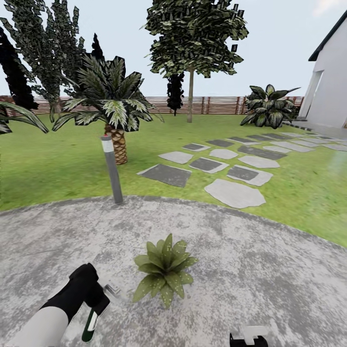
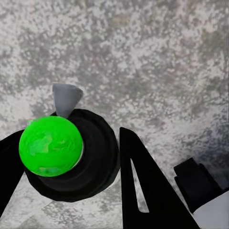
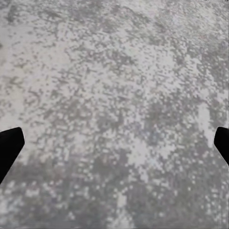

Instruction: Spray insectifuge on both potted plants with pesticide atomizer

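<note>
Left gripper [image 1: 99, 301] is low over the patio [image 1: 250, 270] with the atomizer [image 1: 90, 324] clamped between its fingers, bottle hanging down toward the stone and the pale trigger head [image 1: 112, 289] poking out toward the plant [image 1: 165, 271]. That's the relation that counts: the plant sits just beside the left gripper, off to its right and a touch farther out, so the nozzle looks already turned that way, and the left arm is clearly the nearer one. The left wrist view looks straight down the bottle's long axis, showing a bright green round end [image 2: 50, 146] set in a black body with a grey cone [image 2: 66, 99] beside it, a finger [image 2: 143, 181] tight against its side, yet no leaf at all. The right gripper [image 3: 114, 148] hangs spread wide over bare stone, holding nothing. Farther out stand a grey post [image 1: 112, 168], a palm [image 1: 113, 108], stepping stones [image 1: 231, 168] and the fence [image 1: 212, 104]; a second low plant I can pick out at the right, by the house.
</note>
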